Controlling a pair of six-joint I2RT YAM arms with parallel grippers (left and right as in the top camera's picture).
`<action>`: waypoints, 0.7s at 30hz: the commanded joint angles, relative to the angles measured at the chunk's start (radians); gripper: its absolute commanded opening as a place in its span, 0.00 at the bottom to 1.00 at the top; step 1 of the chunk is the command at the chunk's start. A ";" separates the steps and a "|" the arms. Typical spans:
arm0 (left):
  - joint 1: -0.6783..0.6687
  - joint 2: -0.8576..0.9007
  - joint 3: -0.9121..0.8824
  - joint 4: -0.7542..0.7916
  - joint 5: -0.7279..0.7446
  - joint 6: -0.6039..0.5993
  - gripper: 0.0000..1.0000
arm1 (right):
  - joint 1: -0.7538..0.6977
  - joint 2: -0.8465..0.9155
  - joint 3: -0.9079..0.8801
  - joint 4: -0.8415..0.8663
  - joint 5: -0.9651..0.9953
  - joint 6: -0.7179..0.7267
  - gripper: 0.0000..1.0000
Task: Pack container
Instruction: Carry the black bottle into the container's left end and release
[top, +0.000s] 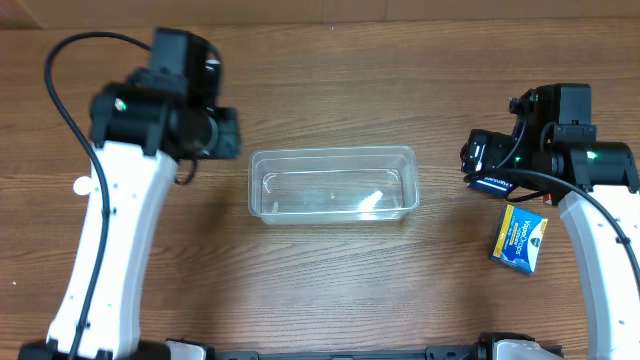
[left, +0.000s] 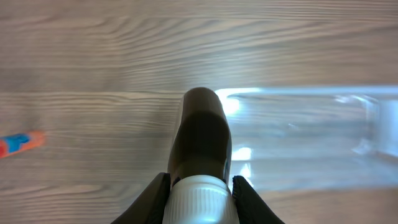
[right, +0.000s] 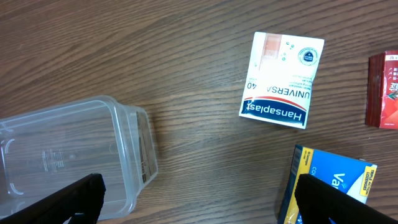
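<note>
The container (top: 333, 153), a clear shallow tub with nothing in it, lies lengthwise at the middle of the wooden table (top: 330, 290), between the two arms. The left arm (top: 110, 230) reaches up the table's left side and ends just beside the tub's left short end. The right arm (top: 600, 230) ends near the tub's right end, apart from it. The left fingers (left: 154, 198) are closed narrowly on the white cap of a dark bottle (left: 202, 134), which points toward the tub's near wall. The right fingers (right: 78, 198) are spread wide with mostly bare table between them. In the right wrist view a white Hansaplast box (right: 283, 81) lies flat, well apart from the tub. A blue box (right: 326, 186) lies just inside one right finger, and a red box (right: 382, 90) is cut by the frame edge. A small orange and blue item (left: 18, 143), too blurred to identify, lies far left in the left wrist view.
</note>
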 joint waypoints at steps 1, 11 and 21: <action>-0.100 0.018 0.002 -0.008 -0.019 -0.120 0.04 | -0.004 -0.013 0.032 0.006 0.006 0.001 1.00; -0.164 0.169 -0.172 0.135 -0.026 -0.250 0.04 | -0.004 -0.013 0.032 0.006 0.006 0.001 1.00; -0.162 0.332 -0.205 0.264 -0.027 -0.249 0.04 | -0.004 -0.014 0.032 0.006 0.006 0.001 1.00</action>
